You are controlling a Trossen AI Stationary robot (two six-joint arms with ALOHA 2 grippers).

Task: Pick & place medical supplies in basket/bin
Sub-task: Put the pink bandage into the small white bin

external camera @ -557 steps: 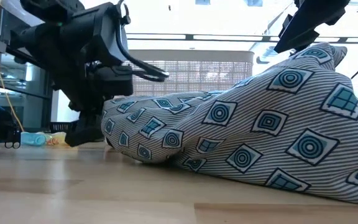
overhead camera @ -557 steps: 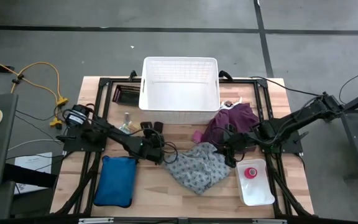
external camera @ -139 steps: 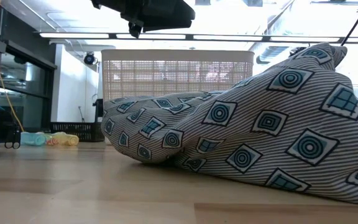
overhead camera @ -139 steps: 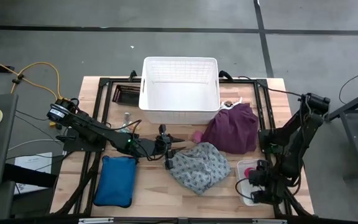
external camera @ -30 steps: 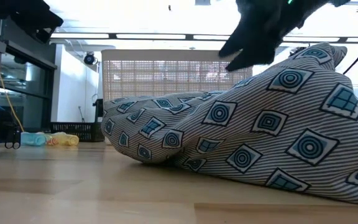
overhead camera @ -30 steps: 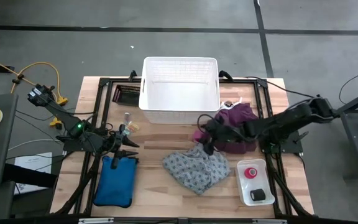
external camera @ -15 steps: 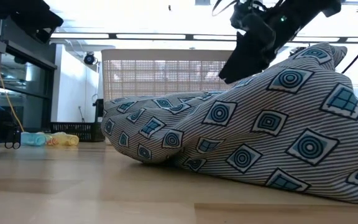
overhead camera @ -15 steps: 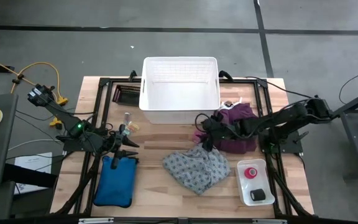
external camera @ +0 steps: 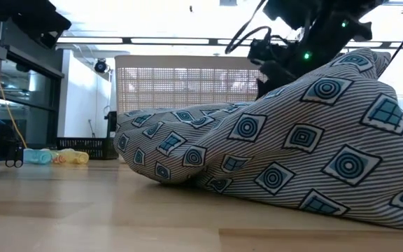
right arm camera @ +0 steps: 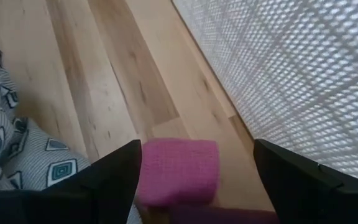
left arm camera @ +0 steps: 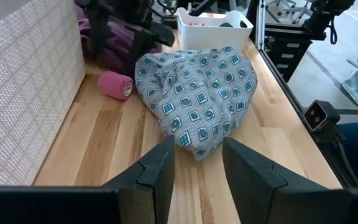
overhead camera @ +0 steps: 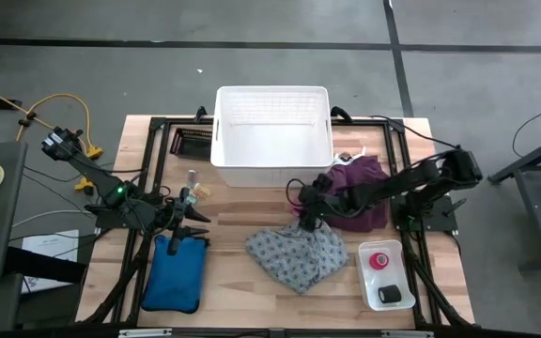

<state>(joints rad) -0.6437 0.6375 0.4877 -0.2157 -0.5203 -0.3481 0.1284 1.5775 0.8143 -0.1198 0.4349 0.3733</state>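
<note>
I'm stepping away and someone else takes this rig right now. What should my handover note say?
Right gripper: open, poised over the pink tape roll lying on the table beside the white basket, between the purple cloth and the grey patterned cloth.
Left gripper: open, empty, waiting at the table's left side near the blue pouch.
Done: a small black block and a second pink roll sit in the small white bin.
Left: the basket looks empty; the tape roll and both cloths are still on the table.
</note>
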